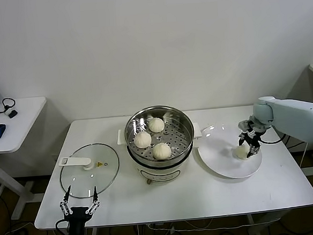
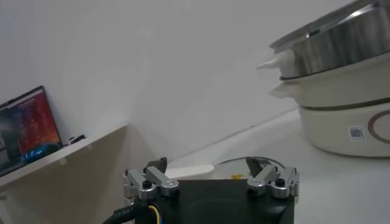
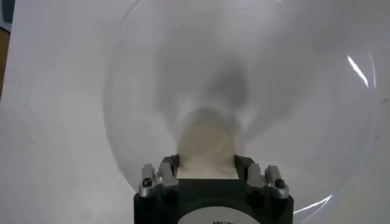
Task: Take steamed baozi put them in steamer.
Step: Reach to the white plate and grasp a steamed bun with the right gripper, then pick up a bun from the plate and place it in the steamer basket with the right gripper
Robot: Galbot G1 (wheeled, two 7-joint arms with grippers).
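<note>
While three buns are sitting on the perforated tray inside the steamer [image 1: 158, 133] at the middle of the desk [image 1: 215, 194], the fourth bun [image 1: 241, 152] is lying on the white plate [image 1: 224, 164] just right of the pot. In the steamer: one bun at the far side [image 1: 156, 125], one to the left [image 1: 142, 140], one at the near side [image 1: 161, 150].

Right gripper [image 1: 250, 149] is reaching down over the plate with its jaws straddling the fourth bun, one finger on each side. Right wrist view is showing that bun [image 3: 206, 146] sitting between the two fingers [image 3: 159, 176] and filling the gap; jaws appear to be clamping on it, bun looking to be resting on the plate [image 3: 304, 91].

Left gripper [image 1: 80, 204] is hanging at the near left edge of the desk, jaws apart, holding nothing. Glass lid [image 1: 90, 169] with white handle is lying flat on the desk left of the steamer, just beyond the left gripper. Left wrist view is showing the steamer's steel wall and white base [image 2: 341, 79] from the side.
</note>
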